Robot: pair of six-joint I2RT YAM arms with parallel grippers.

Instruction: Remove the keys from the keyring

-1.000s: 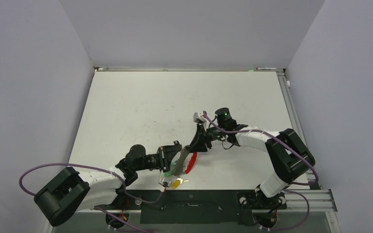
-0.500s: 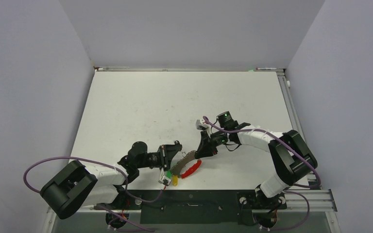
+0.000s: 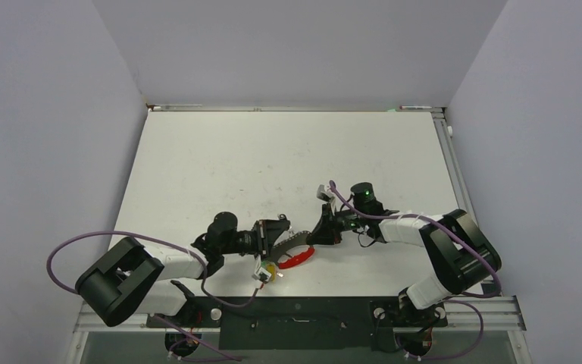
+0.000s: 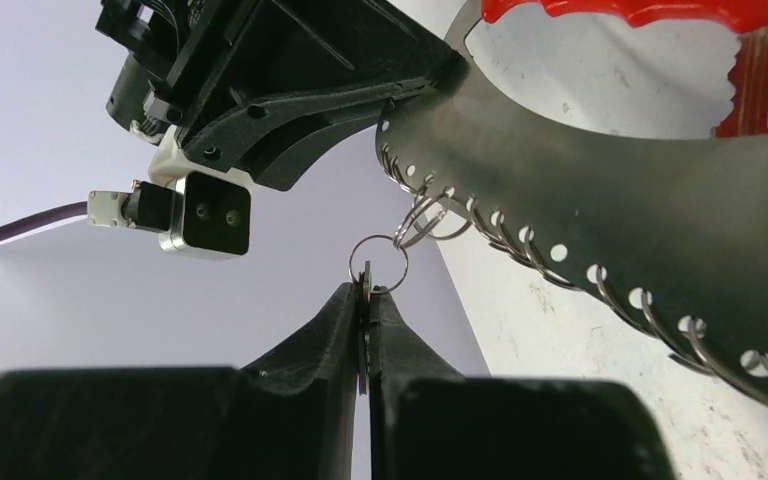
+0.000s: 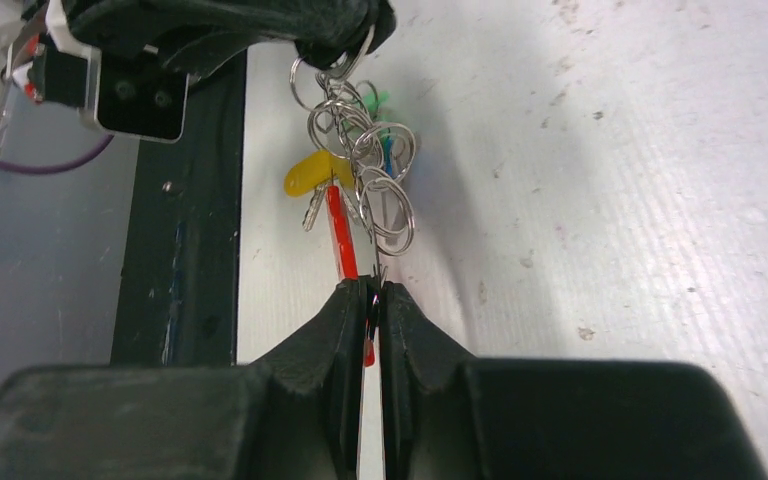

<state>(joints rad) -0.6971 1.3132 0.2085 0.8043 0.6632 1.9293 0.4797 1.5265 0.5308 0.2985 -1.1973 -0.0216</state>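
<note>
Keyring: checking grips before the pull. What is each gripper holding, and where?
Right gripper: the keyring, where grey meets red. Left gripper: a thin flat key, at its ringed end.

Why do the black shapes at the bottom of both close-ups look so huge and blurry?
Left wrist view: the left end effector sits by the lens, so it looms soft and dark; right wrist view: likewise the right end effector; top external view: evenly lit, faint shadows on the table.

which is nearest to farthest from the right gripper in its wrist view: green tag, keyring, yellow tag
1. keyring, grey edge pinched in the right gripper
2. yellow tag, farther up, left
3. green tag, top, slightly right
</note>
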